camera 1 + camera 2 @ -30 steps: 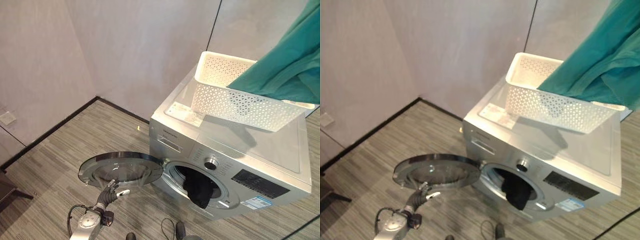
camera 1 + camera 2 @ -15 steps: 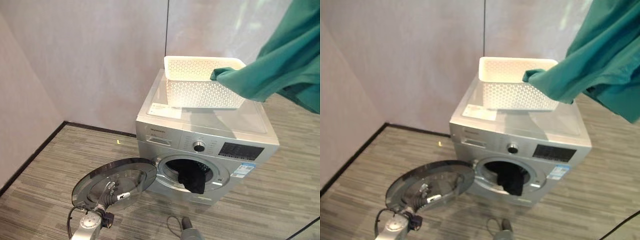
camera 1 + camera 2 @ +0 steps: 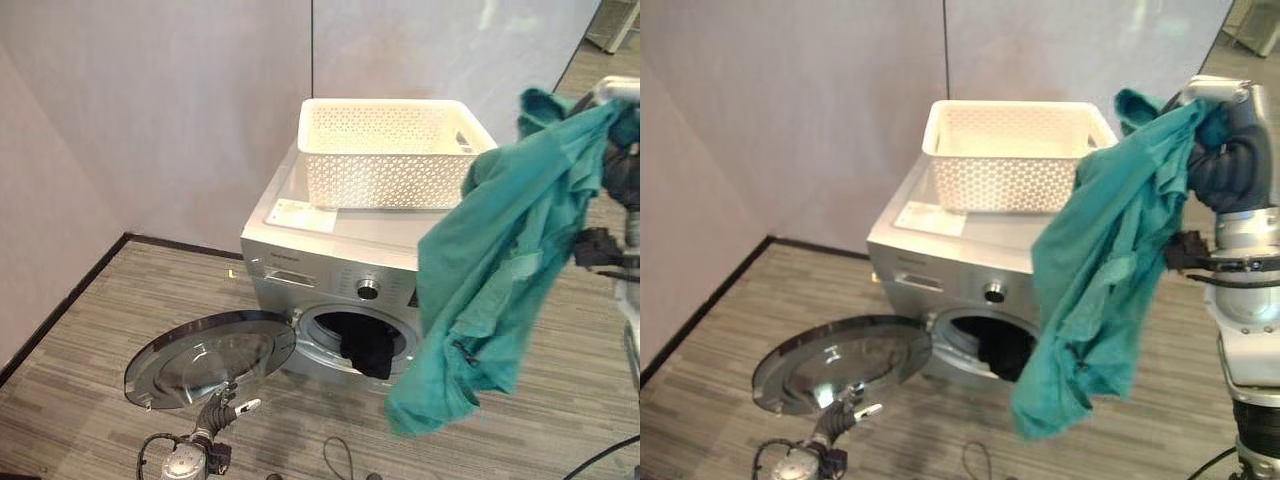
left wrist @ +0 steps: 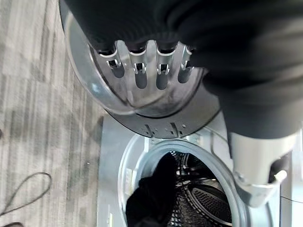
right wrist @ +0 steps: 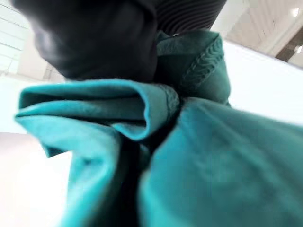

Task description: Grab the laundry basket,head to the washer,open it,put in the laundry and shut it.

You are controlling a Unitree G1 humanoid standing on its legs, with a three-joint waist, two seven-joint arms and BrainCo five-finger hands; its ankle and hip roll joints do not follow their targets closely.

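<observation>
A silver washer (image 3: 290,272) stands with its round door (image 3: 210,345) swung wide to the left. A dark garment (image 3: 370,350) hangs over the rim of the drum opening (image 4: 151,194). A white perforated laundry basket (image 3: 385,150) sits on the washer's top. My right hand (image 3: 1225,150) is raised at the right, shut on a bunched teal garment (image 3: 500,270) that hangs down in front of the washer's right side (image 5: 213,165). My left hand (image 3: 220,412) is low by the door's near edge, its fingers (image 4: 149,71) straight and holding nothing.
Pale walls close in behind and to the left of the washer, with a black baseboard (image 3: 70,300) along the floor. A white sheet (image 3: 300,213) lies on the washer top beside the basket. Striped grey floor (image 3: 80,370) spreads out in front and to the left.
The camera has swung, shifting the whole scene. The teal garment has come out of the basket and now hangs free from my raised right hand. My left hand stays by the door.
</observation>
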